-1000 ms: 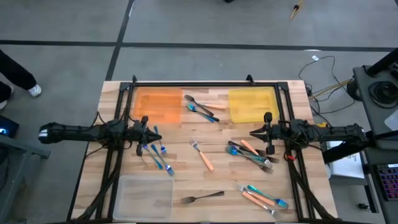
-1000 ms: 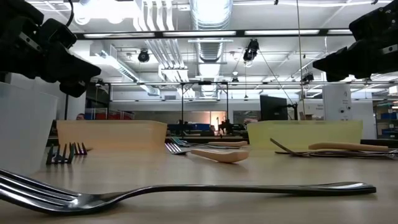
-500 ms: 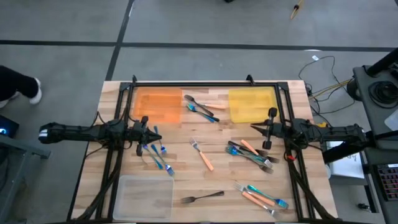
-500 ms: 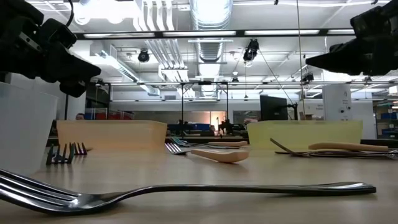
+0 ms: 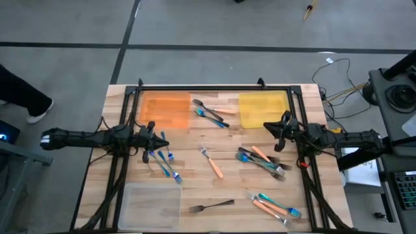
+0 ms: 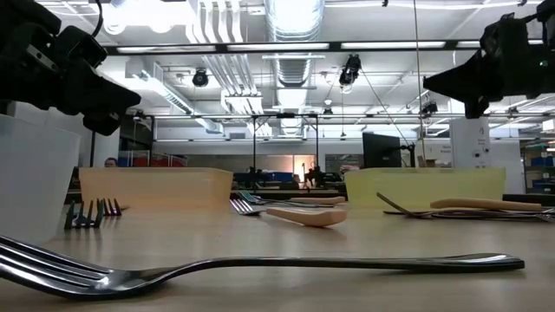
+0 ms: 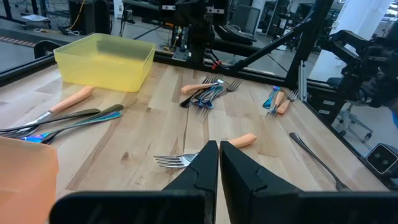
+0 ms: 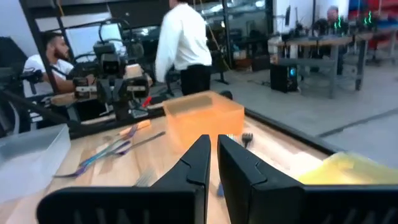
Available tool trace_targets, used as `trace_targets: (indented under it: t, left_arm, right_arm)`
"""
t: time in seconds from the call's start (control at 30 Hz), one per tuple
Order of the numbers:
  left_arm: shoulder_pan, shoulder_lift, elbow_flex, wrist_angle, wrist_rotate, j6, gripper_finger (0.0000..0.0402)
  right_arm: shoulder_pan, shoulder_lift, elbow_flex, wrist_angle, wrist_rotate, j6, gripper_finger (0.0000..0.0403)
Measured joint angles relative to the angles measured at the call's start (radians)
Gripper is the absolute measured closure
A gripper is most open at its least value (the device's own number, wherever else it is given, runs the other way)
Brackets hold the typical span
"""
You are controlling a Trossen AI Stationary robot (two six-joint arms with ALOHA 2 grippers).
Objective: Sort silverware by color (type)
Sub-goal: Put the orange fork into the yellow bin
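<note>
My left gripper [image 5: 166, 142] [image 7: 219, 144] hovers shut above the table's left side, just beyond a few blue-teal forks [image 5: 164, 162]. My right gripper [image 5: 265, 127] [image 8: 213, 138] hovers shut near the yellow tray [image 5: 263, 107], above and beyond a mixed cluster of forks [image 5: 263, 161]. More silverware lies flat on the wood. A mixed group [image 5: 211, 113] sits between the trays. An orange-handled fork [image 5: 212, 161] lies mid-table. A dark grey fork [image 5: 211, 207] [image 6: 260, 264] lies near the front edge. Another mixed group [image 5: 274, 205] lies at the near right.
An orange tray [image 5: 164, 110] sits at the far left, and a clear tray [image 5: 153, 201] at the near left corner. A dark frame [image 5: 214, 86] runs along the table's far edge. People stand in the room behind, seen in the right wrist view.
My right gripper has turned about its wrist and shifted a little toward the table's far edge, staying shut above the table. My left gripper and all the silverware have kept still.
</note>
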Motion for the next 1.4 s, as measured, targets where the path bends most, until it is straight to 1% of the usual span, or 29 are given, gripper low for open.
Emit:
trace_targets:
  t: [0.3,0.47,0.63,0.8,0.9,1.0,1.1,1.17,1.27,1.4]
  left_arm:
    - [0.000,0.000,0.000,0.000,0.000,0.000,0.0402]
    - [0.000,0.000,0.000,0.000,0.000,0.000,0.0402]
    - [0.000,0.000,0.000,0.000,0.000,0.000,0.0402]
    - [0.000,0.000,0.000,0.000,0.000,0.000,0.0402]
    - [0.000,0.000,0.000,0.000,0.000,0.000,0.0402]
    - [0.000,0.000,0.000,0.000,0.000,0.000,0.0402]
    - [0.000,0.000,0.000,0.000,0.000,0.000,0.0402]
    - [0.000,0.000,0.000,0.000,0.000,0.000,0.0402]
    - [0.000,0.000,0.000,0.000,0.000,0.000,0.0402]
    - [0.000,0.000,0.000,0.000,0.000,0.000,0.0402]
  right_arm:
    - [0.001,0.035,0.000,-0.012,-0.006,0.041,0.0380]
    - [-0.004,0.070,0.000,-0.001,0.003,0.144,0.0380]
    - [-0.004,0.112,0.007,-0.021,0.067,0.096,0.0362]
    - [-0.005,0.173,0.106,-0.038,0.182,0.157,0.0331]
    - [-0.004,0.215,0.181,-0.047,0.175,0.120,0.0328]
    - [-0.004,0.263,0.286,-0.179,0.179,0.089,0.0323]
    - [-0.004,0.318,0.391,-0.408,0.181,0.119,0.0305]
    - [-0.004,0.353,0.449,-0.530,0.179,0.181,0.0286]
    - [-0.004,0.393,0.523,-0.650,0.179,0.288,0.0256]
    - [-0.005,0.445,0.610,-0.827,0.157,0.483,0.0231]
